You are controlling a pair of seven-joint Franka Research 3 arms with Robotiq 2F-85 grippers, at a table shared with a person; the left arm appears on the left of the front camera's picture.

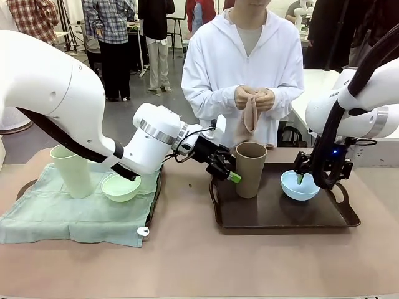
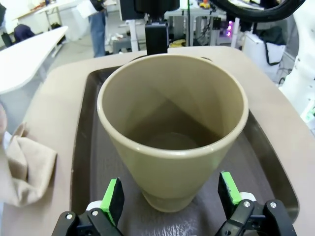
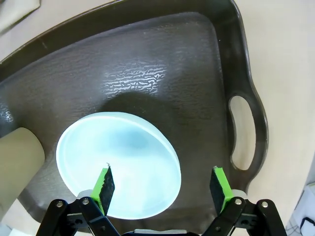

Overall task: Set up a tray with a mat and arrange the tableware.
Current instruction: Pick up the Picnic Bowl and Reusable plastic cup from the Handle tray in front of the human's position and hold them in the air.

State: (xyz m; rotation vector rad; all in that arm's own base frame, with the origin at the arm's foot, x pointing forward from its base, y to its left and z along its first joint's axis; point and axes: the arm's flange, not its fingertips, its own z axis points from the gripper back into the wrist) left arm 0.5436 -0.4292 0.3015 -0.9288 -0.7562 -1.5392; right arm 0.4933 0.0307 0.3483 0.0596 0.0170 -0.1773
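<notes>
**Q:** Pincer state?

**A:** My left gripper (image 2: 171, 192) is spread, with its pads flanking the foot of the brown cup (image 2: 172, 132); a gap shows on each side. My right gripper (image 3: 160, 184) is spread above the light blue bowl (image 3: 118, 162), one pad over it and one past its rim. Both pieces stand on the bare dark tray (image 1: 280, 218).

**Q:** Progress?

**A:** Roughly half, I judge. The pale green cup (image 1: 72, 171) and pale green bowl (image 1: 120, 187) sit on the green mat (image 1: 56, 215) over the other tray (image 1: 156, 196). The dark tray has no mat; the person's hands (image 1: 254, 98) hold a folded beige cloth (image 1: 249, 118).

**Q:** Unclear?

**A:** The other tray shows only at its rim.
</notes>
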